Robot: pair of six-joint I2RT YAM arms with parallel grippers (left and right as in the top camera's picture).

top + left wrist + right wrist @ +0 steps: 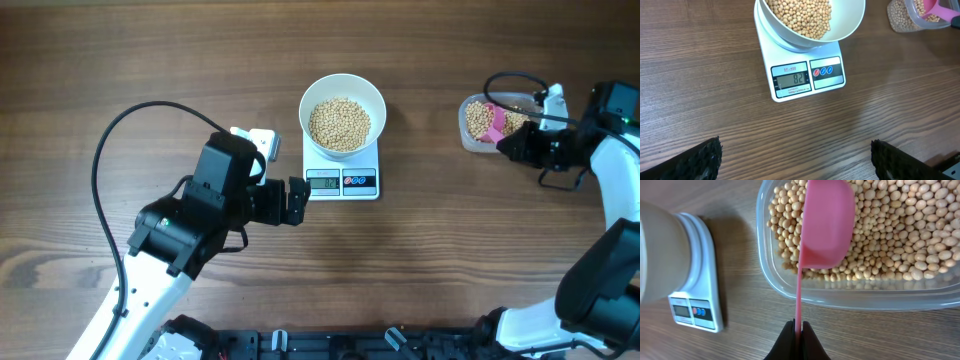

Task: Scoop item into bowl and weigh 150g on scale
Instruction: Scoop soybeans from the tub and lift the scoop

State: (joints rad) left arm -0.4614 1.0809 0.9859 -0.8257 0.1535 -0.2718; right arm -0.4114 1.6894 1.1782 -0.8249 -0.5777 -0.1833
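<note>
We see beans (339, 123) in bowl (376, 98) on scale (372, 158); right fingers (787, 342) clamp scoop (827, 225) over bean tub (865, 300); left fingers (695, 160) spread, empty.

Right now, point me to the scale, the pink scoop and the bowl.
scale (792, 78): left wrist view, on its display.
pink scoop (827, 225): right wrist view, back of its cup.
bowl (379, 108): overhead view, right inner wall.

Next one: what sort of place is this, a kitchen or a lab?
Probably a robot test bench, not a kitchen: a wood-grain table, a left arm and a right arm at it, and a scale carrying a bowl of beans.
</note>
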